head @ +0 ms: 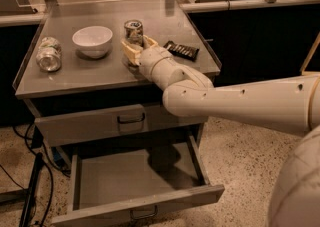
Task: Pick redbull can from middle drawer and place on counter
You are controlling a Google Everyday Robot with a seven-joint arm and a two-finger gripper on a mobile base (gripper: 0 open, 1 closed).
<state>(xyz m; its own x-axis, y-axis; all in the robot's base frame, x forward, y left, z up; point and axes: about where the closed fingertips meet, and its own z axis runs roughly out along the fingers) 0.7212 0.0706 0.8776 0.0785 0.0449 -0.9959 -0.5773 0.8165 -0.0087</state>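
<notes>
The redbull can (133, 32) stands upright on the counter (100, 73), near its middle, just right of a white bowl. My gripper (134, 51) is right at the can's near side, low by its base, at the end of my pale arm that reaches in from the right. The gripper hides the can's foot. The middle drawer (135, 206) is pulled wide open below, and nothing shows inside it. The drawer above it (115, 121) is shut.
A white bowl (92, 40) stands left of the can. A crushed silver drink can (48, 53) lies on its side at the counter's left edge. A dark snack packet (181, 49) lies to the right of the gripper. Cables (30, 181) run over the floor at the left.
</notes>
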